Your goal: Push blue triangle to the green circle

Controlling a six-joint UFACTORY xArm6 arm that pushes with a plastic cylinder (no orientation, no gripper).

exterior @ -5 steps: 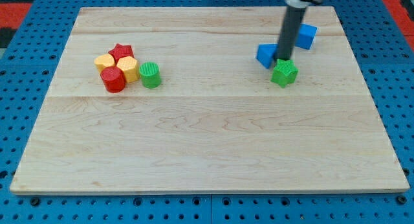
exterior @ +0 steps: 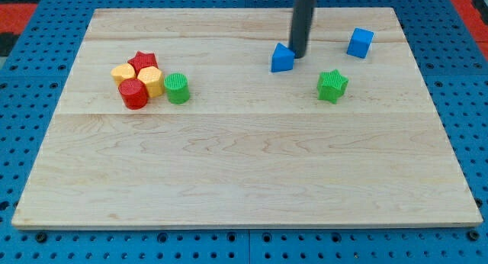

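My tip (exterior: 299, 55) touches the blue triangle's (exterior: 282, 59) upper right edge; this tool is a plain rod with nothing to spread or pinch. The triangle sits on the surface (exterior: 244, 165), well right of the green circle (exterior: 177, 88) and left of the green star (exterior: 332, 86).

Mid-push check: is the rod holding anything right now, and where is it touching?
Nothing is held. My tip stands at the upper right edge of the blue triangle, seemingly touching it.
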